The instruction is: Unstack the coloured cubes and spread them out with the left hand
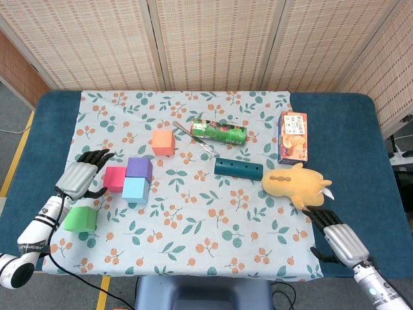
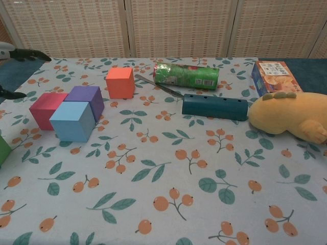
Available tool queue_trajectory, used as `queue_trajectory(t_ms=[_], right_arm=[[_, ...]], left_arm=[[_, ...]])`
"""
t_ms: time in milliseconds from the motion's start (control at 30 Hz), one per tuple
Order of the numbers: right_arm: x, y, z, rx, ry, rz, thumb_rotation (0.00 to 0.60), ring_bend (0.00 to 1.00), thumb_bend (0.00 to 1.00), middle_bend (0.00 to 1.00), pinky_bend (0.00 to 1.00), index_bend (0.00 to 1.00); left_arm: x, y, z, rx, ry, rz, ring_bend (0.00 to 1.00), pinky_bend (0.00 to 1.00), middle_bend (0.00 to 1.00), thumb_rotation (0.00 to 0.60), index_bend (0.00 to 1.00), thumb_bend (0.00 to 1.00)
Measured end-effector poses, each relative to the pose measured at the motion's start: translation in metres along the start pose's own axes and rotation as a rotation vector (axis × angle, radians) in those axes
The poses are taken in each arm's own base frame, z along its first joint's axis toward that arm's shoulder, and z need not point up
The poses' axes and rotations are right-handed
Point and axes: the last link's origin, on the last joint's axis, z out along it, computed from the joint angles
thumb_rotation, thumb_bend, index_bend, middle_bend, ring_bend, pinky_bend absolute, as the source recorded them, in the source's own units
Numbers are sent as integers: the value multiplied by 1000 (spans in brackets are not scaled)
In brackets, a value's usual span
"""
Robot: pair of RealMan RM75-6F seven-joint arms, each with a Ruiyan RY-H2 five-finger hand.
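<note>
The orange cube [image 1: 162, 142] [image 2: 120, 82] stands alone on the cloth. The purple cube [image 1: 139, 168] [image 2: 87, 99], pink cube [image 1: 115, 179] [image 2: 46, 109] and light blue cube [image 1: 135, 190] [image 2: 73, 120] sit together, touching. A green cube [image 1: 80, 219] lies at the left cloth edge, only a sliver of it [image 2: 2, 149] showing in the chest view. My left hand [image 1: 81, 177] hovers open left of the pink cube, holding nothing; only its fingertips [image 2: 28, 53] reach the chest view. My right hand [image 1: 341, 240] rests open near the front right, empty.
A green can [image 1: 219, 131] lies on its side behind a teal bar [image 1: 239, 169], with a metal utensil [image 1: 193, 137] beside it. A snack box [image 1: 293, 136] and a yellow plush toy [image 1: 295, 184] sit on the right. The blue table [image 1: 352, 161] borders the floral cloth.
</note>
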Motion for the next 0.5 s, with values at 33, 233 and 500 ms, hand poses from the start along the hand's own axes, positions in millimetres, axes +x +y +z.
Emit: queue_trajectory(t_ms=[33, 233, 500], right_arm=[[-1, 0, 0, 1, -2, -1, 600, 0, 250, 0, 0, 0], [-4, -1, 2, -1, -15, -8, 600, 0, 250, 0, 0, 0], [-3, -1, 1, -3, -4, -8, 600, 0, 250, 0, 0, 0]], left_arm=[[-3, -2, 1, 9, -13, 9, 0, 81, 0, 600, 0, 340], [-21, -2, 12, 23, -52, 53, 0, 81, 0, 600, 0, 341], [-35, 1, 23, 20, -86, 56, 0, 82, 0, 600, 0, 339]])
